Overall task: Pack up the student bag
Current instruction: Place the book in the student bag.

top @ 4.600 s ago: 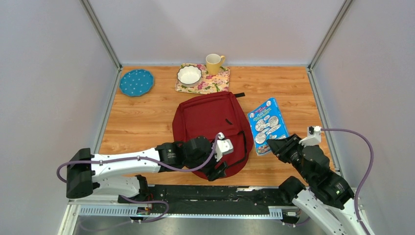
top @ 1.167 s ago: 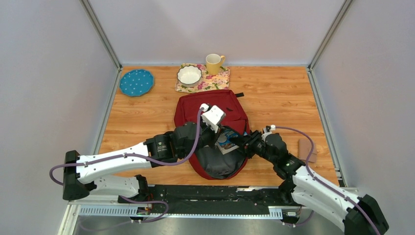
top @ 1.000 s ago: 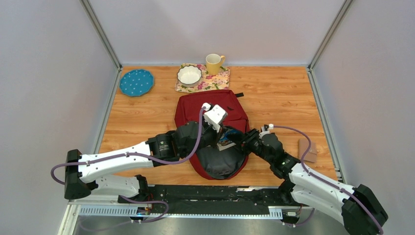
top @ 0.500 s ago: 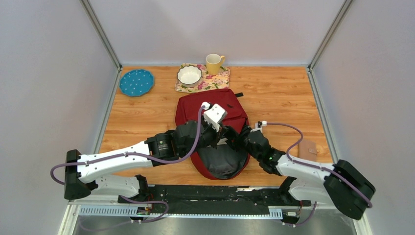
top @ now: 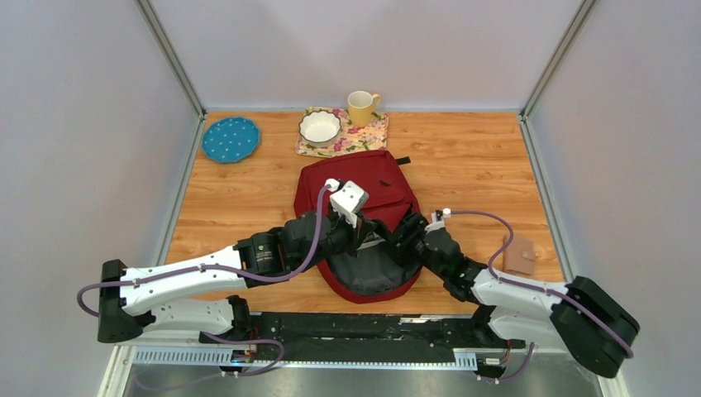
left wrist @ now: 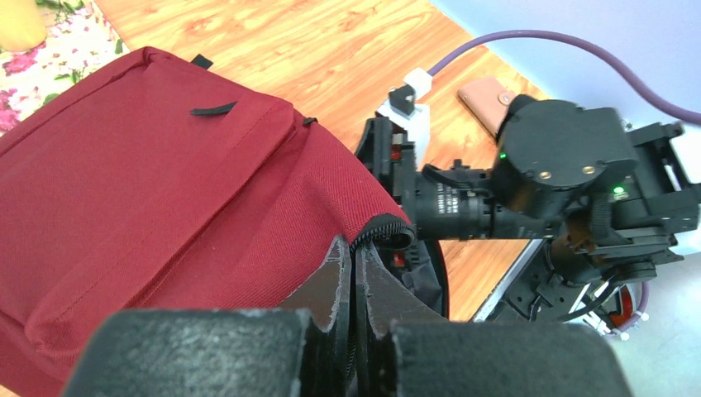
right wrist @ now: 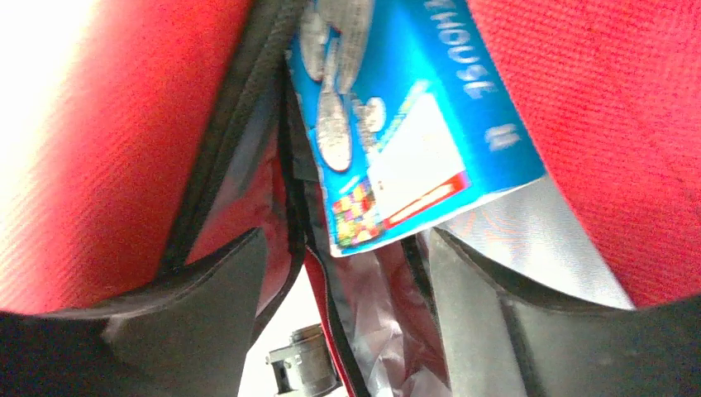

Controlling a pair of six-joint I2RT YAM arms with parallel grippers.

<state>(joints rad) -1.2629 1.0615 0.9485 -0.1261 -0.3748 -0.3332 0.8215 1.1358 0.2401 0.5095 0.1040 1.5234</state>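
Now left end effector (left wrist: 354,277) pinches student bag (left wrist: 165,182) rim; right end effector (right wrist: 345,241) spread inside.

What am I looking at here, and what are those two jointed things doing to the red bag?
Those are two robot arms, each ending in a two-finger claw. The wide picture looks down from above; the other two come from a camera on each wrist. On the wooden table lie a red backpack, a blue plate, a white bowl and yellow mug on a flowered mat, and a brown wallet. The left claw is shut on the rim of the bag's opening, holding it open. The right claw is open at the mouth, a blue book just ahead of it, inside the bag.
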